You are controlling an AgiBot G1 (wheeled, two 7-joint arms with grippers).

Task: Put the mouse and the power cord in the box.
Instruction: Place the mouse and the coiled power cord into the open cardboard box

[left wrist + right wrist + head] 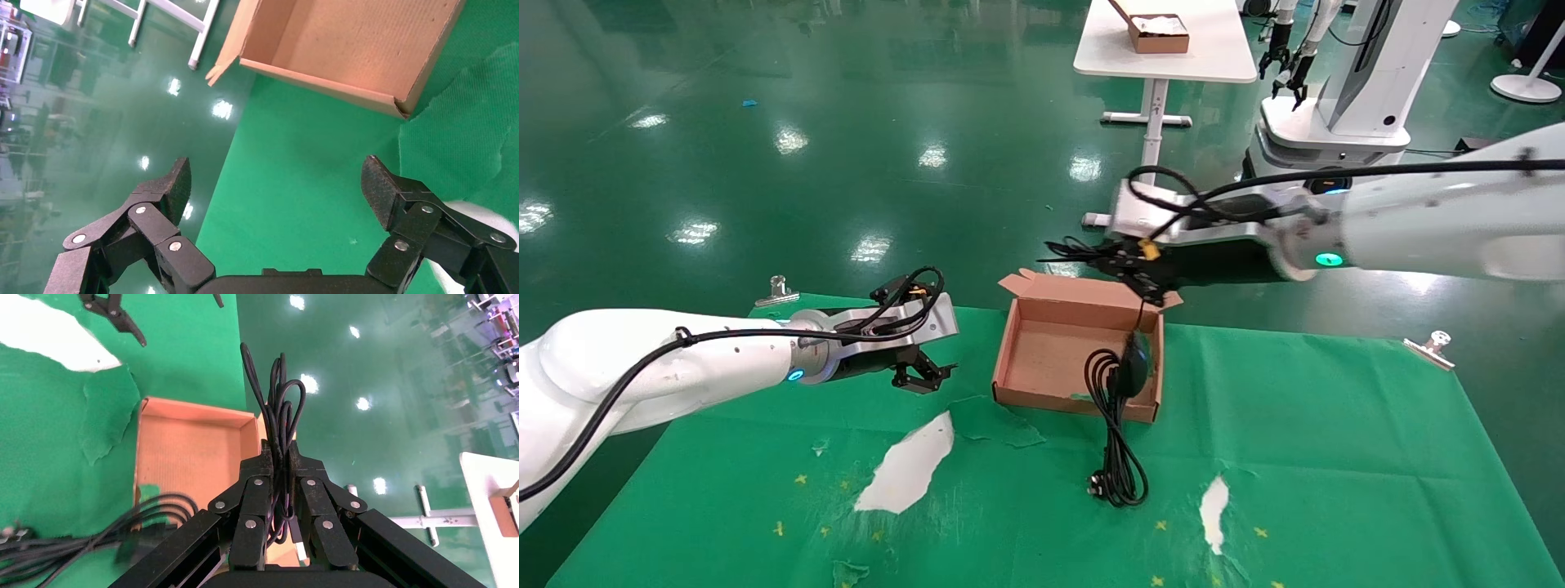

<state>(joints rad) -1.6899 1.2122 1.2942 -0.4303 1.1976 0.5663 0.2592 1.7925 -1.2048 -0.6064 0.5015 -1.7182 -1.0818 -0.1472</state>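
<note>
A green cloth [1336,457] covers the table, torn in places so that white patches [907,465] show through, and metal clips [1433,343] hold it at the far corners. Beyond it lies a glossy green floor [846,122] with a white table [1164,41] carrying a smaller brown box [1159,33], and another white robot [1344,90] stands to the right of that.

The box [1042,359] sits open on the cloth near the middle, its short flaps along the far edge. The power cord [1120,465] lies in long loops partly over the near wall of the box, most of it trailing out onto the cloth in front, with the plug [1097,487] at the near end.

The right gripper [1128,265] hangs above the far right corner of the box. In the right wrist view its fingers [257,496] are pressed together on a bundle of thin black wire [281,410]. The mouse [1133,363] dangles from that wire over the right side of the box, just above or against the cord there; I cannot tell whether it touches.

The left gripper [925,373] hovers over the cloth to the left of the box, its fingers [168,190] spread wide apart and holding nothing.
</note>
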